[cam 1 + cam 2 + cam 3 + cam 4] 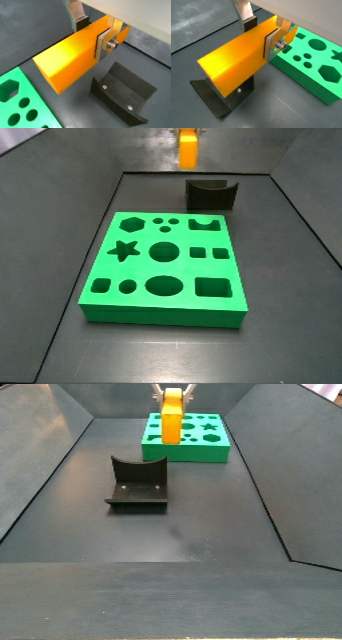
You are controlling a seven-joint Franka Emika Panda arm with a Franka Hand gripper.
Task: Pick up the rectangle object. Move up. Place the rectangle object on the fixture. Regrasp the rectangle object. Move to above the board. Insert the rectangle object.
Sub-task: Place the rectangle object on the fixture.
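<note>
Dark grey floor w/ sloped walls; green board [164, 268] flat, fixture [136, 482] apart from it. In a side view arm is cut off, only the block's end shows. Gripper [93, 34] clamps smooth orange-yellow rectangle object [72, 56] aloft, near fixture.

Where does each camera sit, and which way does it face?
Wrist view: beside the gripper, looking down its jaws at the rectangle object, above the fixture.
Wrist view: same mount, board behind.
Side view: beyond the board, facing the fixture.
Side view: opposite end.
Both side views share block, fixture, board.
</note>
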